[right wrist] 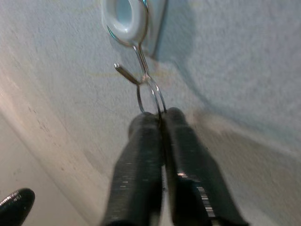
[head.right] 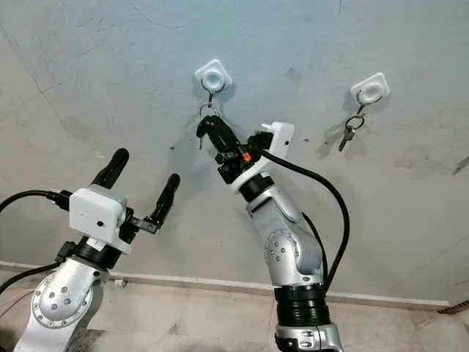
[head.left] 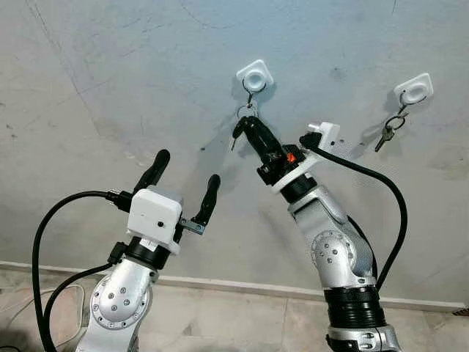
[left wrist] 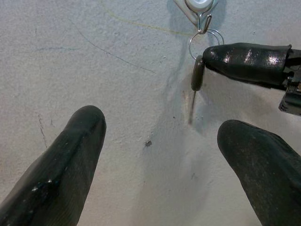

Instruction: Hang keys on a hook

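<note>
- Right gripper (head.left: 249,126) is pinching the key ring (right wrist: 151,98), fingers closed tight on it, right at the hook (right wrist: 136,61) on the wall (head.left: 110,73).
- Ring looks threaded over the hook wire; key (left wrist: 197,74) is dangling just below.
- Keys are reading light, rigid, slippery metal; best gripped at the ring.
- Left gripper (head.left: 183,183) is idling wide open nearby.
- Second key set (head.left: 388,132) is hanging on the far hook (head.left: 414,89).

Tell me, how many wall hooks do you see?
2: one hook directly above the right pincer, with a key ring on it; another hook further right, holding keys.
</note>
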Available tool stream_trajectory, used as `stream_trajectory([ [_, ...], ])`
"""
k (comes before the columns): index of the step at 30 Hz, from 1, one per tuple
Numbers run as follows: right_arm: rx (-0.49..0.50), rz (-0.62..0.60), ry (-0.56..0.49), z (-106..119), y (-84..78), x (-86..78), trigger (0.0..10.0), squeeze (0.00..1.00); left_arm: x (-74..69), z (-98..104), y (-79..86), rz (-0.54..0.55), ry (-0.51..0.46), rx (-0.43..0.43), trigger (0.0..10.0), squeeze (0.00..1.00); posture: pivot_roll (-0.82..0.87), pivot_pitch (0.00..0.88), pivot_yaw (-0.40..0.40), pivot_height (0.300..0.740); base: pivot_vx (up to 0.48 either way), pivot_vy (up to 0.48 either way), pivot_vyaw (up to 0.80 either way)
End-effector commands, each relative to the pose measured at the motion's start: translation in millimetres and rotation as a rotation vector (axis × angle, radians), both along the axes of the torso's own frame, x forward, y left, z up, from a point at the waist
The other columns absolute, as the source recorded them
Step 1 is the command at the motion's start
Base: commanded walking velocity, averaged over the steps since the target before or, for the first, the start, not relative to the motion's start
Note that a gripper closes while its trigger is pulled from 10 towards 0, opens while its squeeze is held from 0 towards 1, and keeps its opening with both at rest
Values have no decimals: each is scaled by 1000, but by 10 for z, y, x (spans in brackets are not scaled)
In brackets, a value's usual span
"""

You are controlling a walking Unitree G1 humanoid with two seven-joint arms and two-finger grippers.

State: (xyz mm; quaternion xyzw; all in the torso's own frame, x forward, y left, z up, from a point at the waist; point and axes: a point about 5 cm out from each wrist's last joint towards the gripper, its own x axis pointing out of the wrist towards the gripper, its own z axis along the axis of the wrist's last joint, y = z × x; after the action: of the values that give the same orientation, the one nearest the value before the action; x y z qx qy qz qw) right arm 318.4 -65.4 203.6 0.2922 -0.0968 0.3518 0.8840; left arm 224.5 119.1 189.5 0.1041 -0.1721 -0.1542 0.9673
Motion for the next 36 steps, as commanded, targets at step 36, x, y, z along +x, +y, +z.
stream_trajectory([
  [36, -287, -173, 24, -356, -628, -501, 10000, 1000, -100, -168, 196, 60, 79, 31, 10000, 0, 116, 126, 12, 740, 0, 0, 0],
])
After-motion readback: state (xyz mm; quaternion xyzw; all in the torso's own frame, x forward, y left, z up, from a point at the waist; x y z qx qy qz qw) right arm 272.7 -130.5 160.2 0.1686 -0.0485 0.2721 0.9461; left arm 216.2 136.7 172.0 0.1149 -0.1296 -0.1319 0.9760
